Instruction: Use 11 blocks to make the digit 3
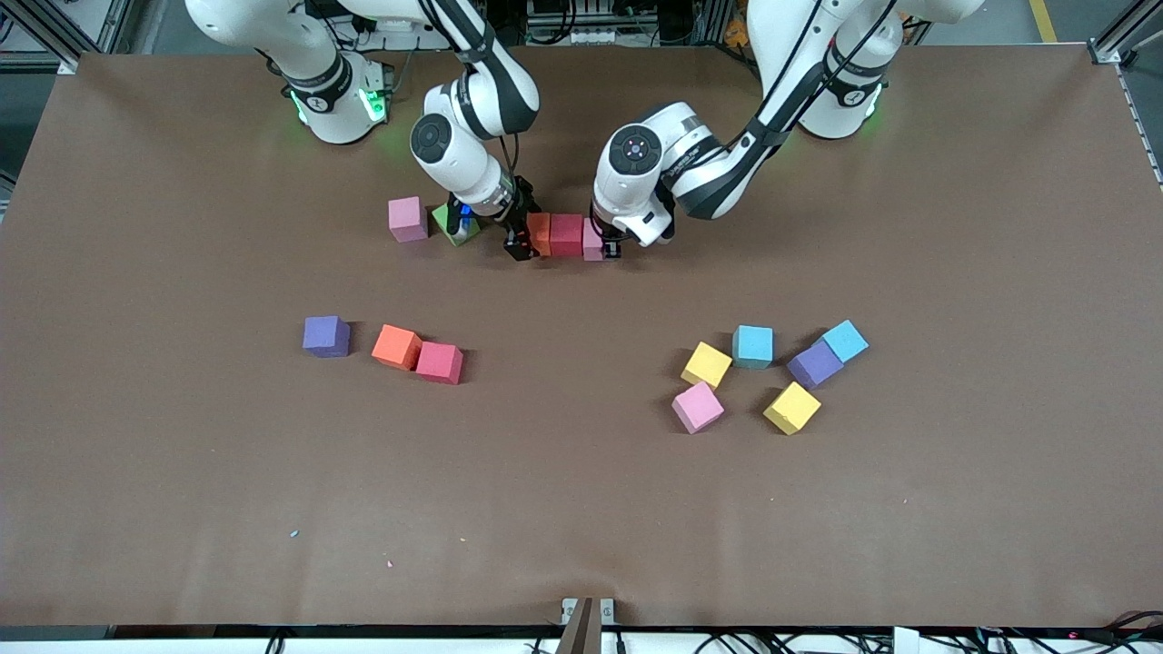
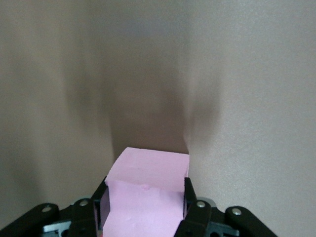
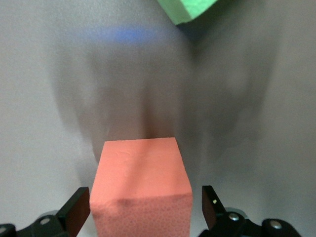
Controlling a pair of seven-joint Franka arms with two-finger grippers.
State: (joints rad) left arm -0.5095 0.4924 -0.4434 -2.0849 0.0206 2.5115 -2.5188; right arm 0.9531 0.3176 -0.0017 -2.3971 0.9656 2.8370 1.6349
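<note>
Your left gripper [image 1: 607,247] clenches the matte pink foam cube [image 1: 592,243], pressing it against the crimson foam cube [image 1: 566,234] at twelve o'clock (the digit's top row). Your right gripper [image 1: 520,238] straddles the orange foam cube [image 1: 540,232], fingers released, so the row stays aligned.

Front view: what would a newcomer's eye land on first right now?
Both arms meet at a short row of three blocks near the bases: the left pincer is shut on the pink block, and the right pincer stands open around the orange block, with the crimson block between them. Loose cubes lie in two clusters nearer the camera.
</note>
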